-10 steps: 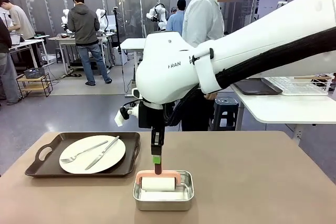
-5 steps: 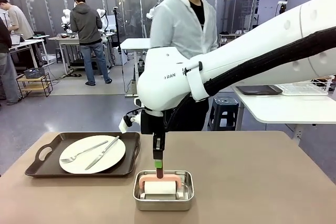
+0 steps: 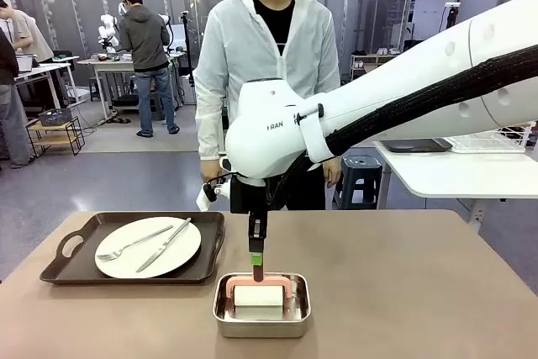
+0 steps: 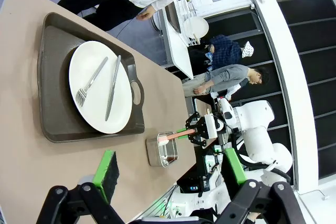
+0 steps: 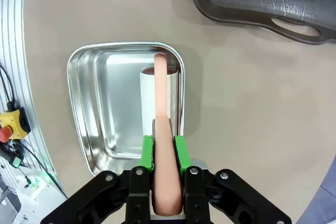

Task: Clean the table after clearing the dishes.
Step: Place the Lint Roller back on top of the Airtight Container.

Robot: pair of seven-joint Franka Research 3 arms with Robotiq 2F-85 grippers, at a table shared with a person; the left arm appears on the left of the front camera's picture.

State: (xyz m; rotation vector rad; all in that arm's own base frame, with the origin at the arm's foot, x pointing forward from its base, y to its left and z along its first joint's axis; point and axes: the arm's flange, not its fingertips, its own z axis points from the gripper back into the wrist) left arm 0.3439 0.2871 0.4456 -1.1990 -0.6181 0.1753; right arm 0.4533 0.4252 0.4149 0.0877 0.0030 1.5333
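— How many dishes are on the table [image 3: 403, 292]?
— One dark tray [image 3: 118, 219] near the left edge, carrying one white plate [image 3: 126, 265], one fork [image 3: 134, 243] and one knife [image 3: 164, 245]. Just beside it, at the near edge, is one steel pan [image 3: 261, 325] with one white roller [image 3: 259, 296] inside.
— And the grippers?
— The right gripper [image 3: 256, 268] points straight down, clamped on the roller's pink handle [image 5: 160, 103]. The left gripper [image 4: 170, 170] has its jaws spread wide, holding nothing.
— Anything hard to see?
— No, the roller's lower edge shows inside the pan.
— The surroundings?
— The top is smooth and tan-brown. One person [image 3: 269, 73] stands at the far edge, in a workshop with a white table [image 3: 454, 178] off the right edge.
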